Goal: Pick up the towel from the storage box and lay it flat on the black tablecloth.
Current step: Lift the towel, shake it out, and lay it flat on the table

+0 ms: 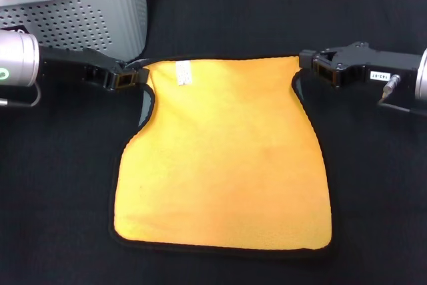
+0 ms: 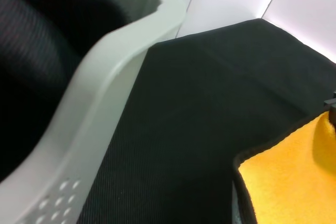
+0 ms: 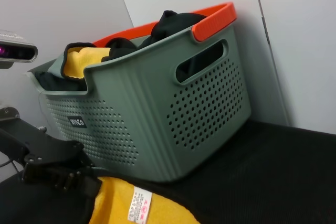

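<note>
The towel (image 1: 223,165) lies spread on the black tablecloth (image 1: 373,185), yellow-orange face up, with its white tag (image 1: 183,73) near the far edge. My left gripper (image 1: 137,75) is shut on the far left corner. My right gripper (image 1: 305,63) is shut on the far right corner. Both far corners are slightly raised, so the grey underside shows beside them. The storage box (image 1: 100,11) stands at the far left, just behind my left gripper. In the right wrist view the left gripper (image 3: 79,179) sits between the box (image 3: 157,103) and the towel (image 3: 131,203).
The box has an orange rim handle (image 3: 212,22) and holds a black cloth (image 3: 168,24) and another yellow cloth (image 3: 84,59). A white wall rises right behind the table. The left wrist view shows the box rim (image 2: 105,77) close by and tablecloth (image 2: 199,114) beyond.
</note>
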### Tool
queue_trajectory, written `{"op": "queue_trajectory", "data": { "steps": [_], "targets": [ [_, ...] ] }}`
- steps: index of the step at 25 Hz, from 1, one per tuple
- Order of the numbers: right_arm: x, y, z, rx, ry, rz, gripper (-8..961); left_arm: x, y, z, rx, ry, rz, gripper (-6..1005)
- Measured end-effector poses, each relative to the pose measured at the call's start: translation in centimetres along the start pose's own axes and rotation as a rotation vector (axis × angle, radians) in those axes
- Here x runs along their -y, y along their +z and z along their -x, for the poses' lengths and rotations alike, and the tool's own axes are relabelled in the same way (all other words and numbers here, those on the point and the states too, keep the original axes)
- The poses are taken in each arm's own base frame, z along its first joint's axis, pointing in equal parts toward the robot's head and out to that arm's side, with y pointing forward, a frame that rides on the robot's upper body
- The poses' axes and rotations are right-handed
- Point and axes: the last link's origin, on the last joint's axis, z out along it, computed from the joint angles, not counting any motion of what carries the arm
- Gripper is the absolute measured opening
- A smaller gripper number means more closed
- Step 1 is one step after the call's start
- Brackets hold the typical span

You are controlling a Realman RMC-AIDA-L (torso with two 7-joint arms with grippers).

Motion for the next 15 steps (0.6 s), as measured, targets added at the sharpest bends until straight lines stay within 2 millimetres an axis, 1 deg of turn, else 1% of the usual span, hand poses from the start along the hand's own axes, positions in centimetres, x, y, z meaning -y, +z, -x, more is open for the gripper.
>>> {"op": "queue_trajectory", "data": {
  "steps": [9, 10, 15],
  "targets": [
    [0.1, -0.1, -0.4, 0.014, 0.019, -0.028, 51, 0.1, 0.1, 0.0, -0.002, -0.002, -0.007, 171],
    [0.4, 0.0, -0.6, 0.010, 0.024, -0.057, 51, 0.1, 0.1, 0.0, -0.004, -0.003, -0.010, 171],
    [2.1, -0.1, -0.8, -0.007, 0.021, -0.175, 137, 0.5, 0.2, 0.0, -0.015, 0.003, -0.045, 175]
  ]
}}
